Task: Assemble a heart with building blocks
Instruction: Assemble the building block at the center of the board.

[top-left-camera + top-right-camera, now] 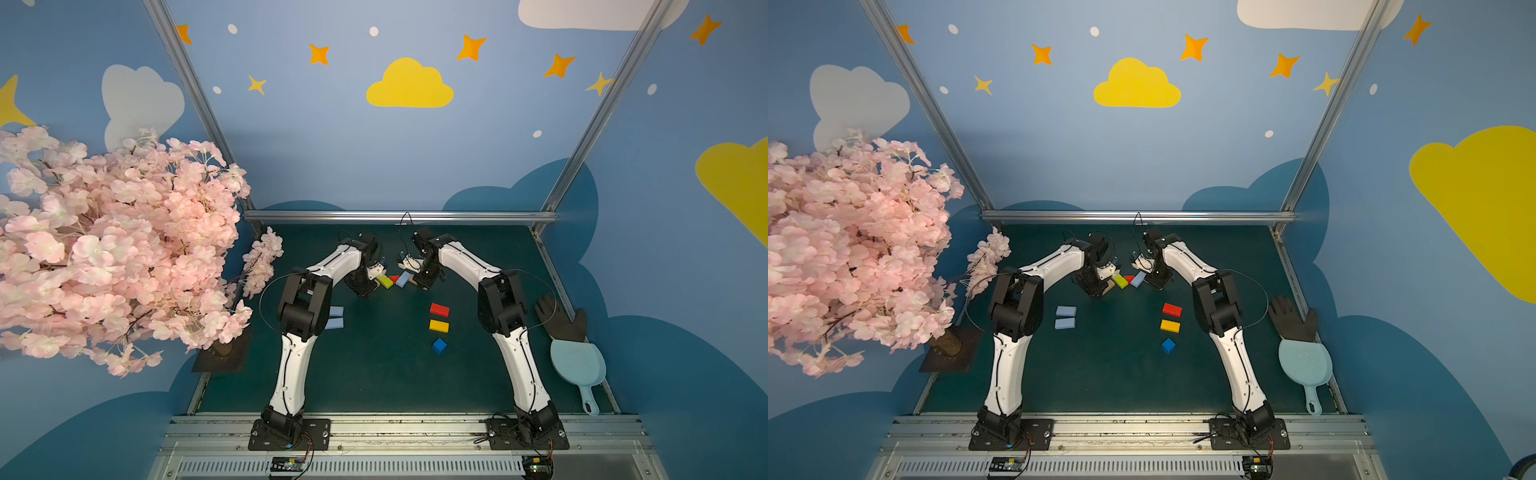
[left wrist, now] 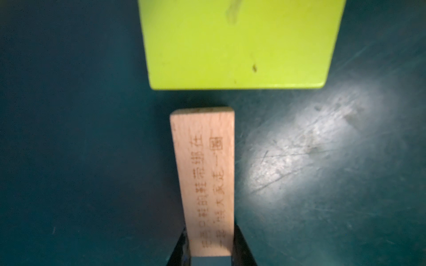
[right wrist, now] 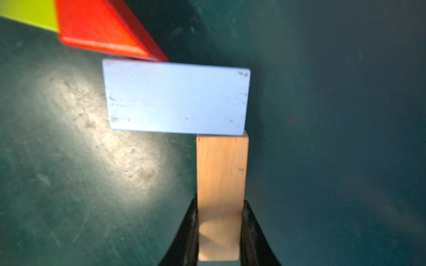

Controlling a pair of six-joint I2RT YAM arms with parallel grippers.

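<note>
At the back of the green mat, a lime green bar (image 1: 385, 281), a red triangle (image 1: 394, 278) and a light blue bar (image 1: 403, 279) lie in a row. My left gripper (image 2: 210, 230) is shut on a tan bar (image 2: 204, 161) whose end stops just short of the lime bar (image 2: 239, 43). My right gripper (image 3: 220, 207) is shut on another tan bar (image 3: 222, 165), which touches the light blue bar (image 3: 177, 99) next to the red triangle (image 3: 101, 27). A red bar (image 1: 439, 309), a yellow bar (image 1: 439, 326) and a dark blue cube (image 1: 439, 345) lie loose nearer the front.
Two more light blue bars (image 1: 1066, 311) (image 1: 1064, 323) lie beside the left arm. A pink blossom tree (image 1: 104, 249) overhangs the mat's left edge. A black glove (image 1: 559, 320) and a pale blue scoop (image 1: 577, 365) lie along the right edge. A metal rail (image 1: 399, 216) bounds the back.
</note>
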